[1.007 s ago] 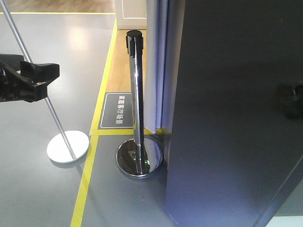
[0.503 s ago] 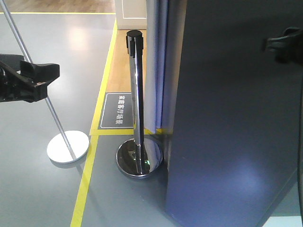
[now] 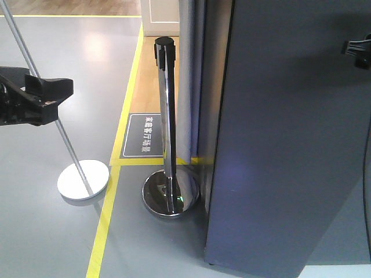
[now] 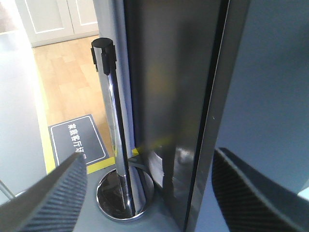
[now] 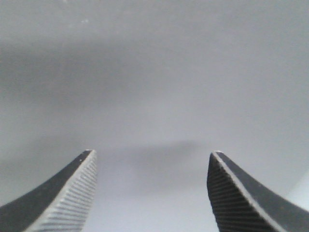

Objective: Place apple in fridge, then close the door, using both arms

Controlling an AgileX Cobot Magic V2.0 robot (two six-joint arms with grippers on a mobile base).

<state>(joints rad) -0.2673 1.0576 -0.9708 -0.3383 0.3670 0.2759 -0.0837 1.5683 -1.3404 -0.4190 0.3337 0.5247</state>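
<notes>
The fridge's dark grey door (image 3: 290, 145) fills the right half of the front view, swung almost against the fridge (image 3: 213, 87), with only a thin seam between them. My right gripper (image 3: 360, 47) is out of the front view, close to the door's outer face. In its wrist view the right gripper (image 5: 150, 154) is open and empty, with the flat grey door (image 5: 154, 72) close in front. My left gripper (image 3: 58, 92) hangs open at the far left, away from the fridge. The left gripper (image 4: 147, 157) frames the fridge's glossy side (image 4: 164, 96) and the door edge (image 4: 227, 96). The apple is out of view.
A chrome stanchion post (image 3: 166, 116) with a round base (image 3: 171, 194) stands just left of the fridge. Behind my left arm a slanted pole rises from a white disc base (image 3: 83, 179). Yellow floor tape (image 3: 107, 214) and a dark floor sign (image 3: 145, 136) mark the grey floor.
The door has swung further shut, and the pale strip beside it has widened. My right gripper moved across at about the same height. The left arm stayed still.
</notes>
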